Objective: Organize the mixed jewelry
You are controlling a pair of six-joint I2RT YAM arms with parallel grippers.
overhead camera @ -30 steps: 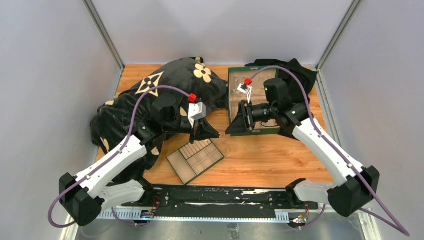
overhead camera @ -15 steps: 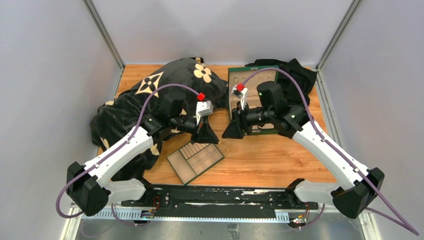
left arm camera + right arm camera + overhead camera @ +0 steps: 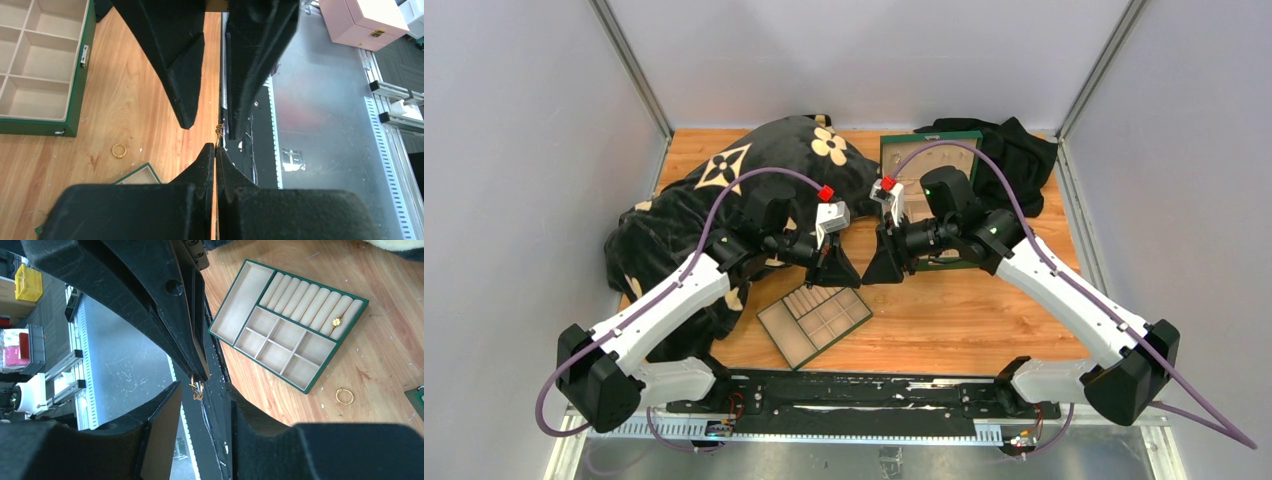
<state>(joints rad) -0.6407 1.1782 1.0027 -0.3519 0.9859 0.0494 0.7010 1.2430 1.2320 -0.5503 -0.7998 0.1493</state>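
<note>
My left gripper point(image 3: 848, 270) point(image 3: 215, 146) is shut on a tiny gold jewelry piece point(image 3: 219, 131) point(image 3: 196, 388) that sticks out past its fingertips. It hangs above the table's middle. My right gripper point(image 3: 873, 270) point(image 3: 203, 386) faces it, open, one jaw on each side of the gold piece without touching it. A thin gold ring point(image 3: 119, 150) point(image 3: 344, 396) lies loose on the wood between the flat green tray point(image 3: 814, 322) point(image 3: 257, 362) and the green box point(image 3: 944, 150) point(image 3: 77, 85). A small gold flower piece point(image 3: 337, 321) sits in the tray's ring rolls.
A black bag with beige flower prints point(image 3: 724, 190) fills the back left. Black cloth point(image 3: 1024, 150) lies behind the box at the back right. A black rail point(image 3: 854, 395) runs along the near edge in front of both grippers.
My right gripper has moved left from in front of the box until its jaws flank the left gripper's tip. The left gripper sank slightly, then held still, staying shut.
</note>
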